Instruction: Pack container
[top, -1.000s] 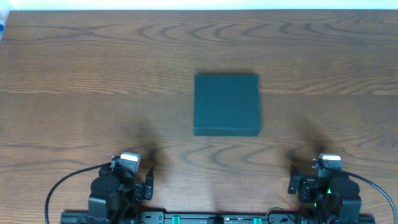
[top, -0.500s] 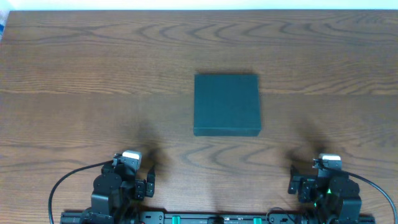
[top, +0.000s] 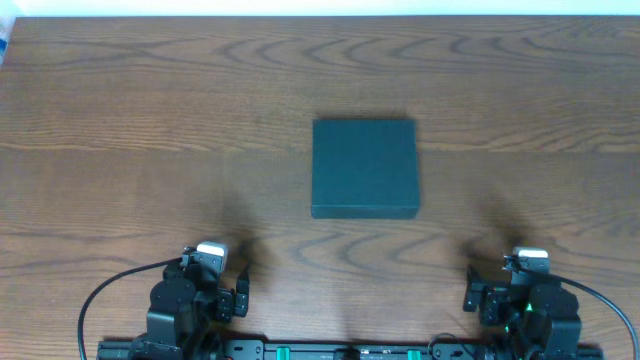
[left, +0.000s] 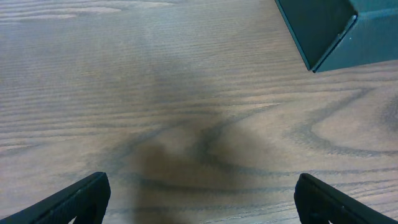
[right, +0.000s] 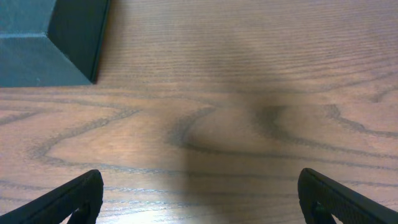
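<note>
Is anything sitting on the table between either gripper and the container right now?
Nothing visible does. Only bare table lies between the left gripper, the right gripper and the container, in the overhead and in both wrist views. Both sets of jaws stand open.

The brown wooden tabletop (top: 150, 120) has wavy dark lines in its wood, a pale strip (top: 320, 7) runs along its far edge, and soft grey shadows (left: 180, 155) lie on it.
</note>
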